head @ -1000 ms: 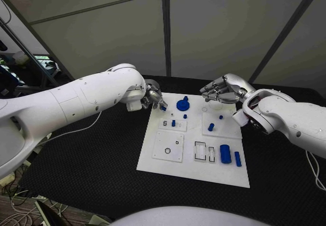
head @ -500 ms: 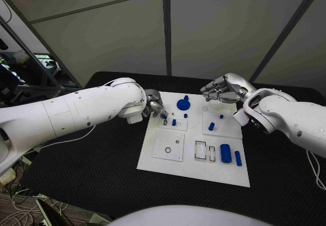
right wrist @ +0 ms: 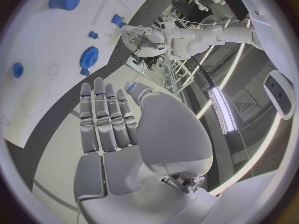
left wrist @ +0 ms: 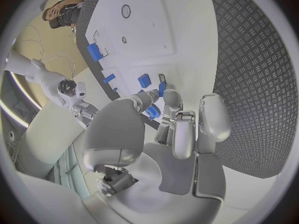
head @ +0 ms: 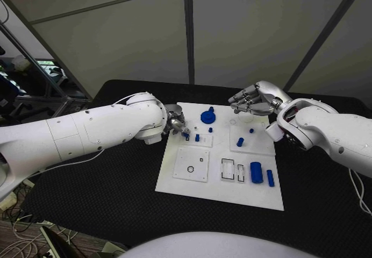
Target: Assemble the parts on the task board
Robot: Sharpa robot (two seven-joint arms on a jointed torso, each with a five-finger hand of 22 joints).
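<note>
Overhead, the task board lies mid-bench; the left robot hand pinches a small blue part at its far-left corner. Left wrist view: fingertips clamp that part. Right wrist view: right robot hand spread, empty, beside the gear.

The left arm reaches in from the side, its hand turned fingers-down, fingertips drawn together in a pinch. The right arm bends inward, its hand raised, fingers loosely curled, holding nothing.
</note>
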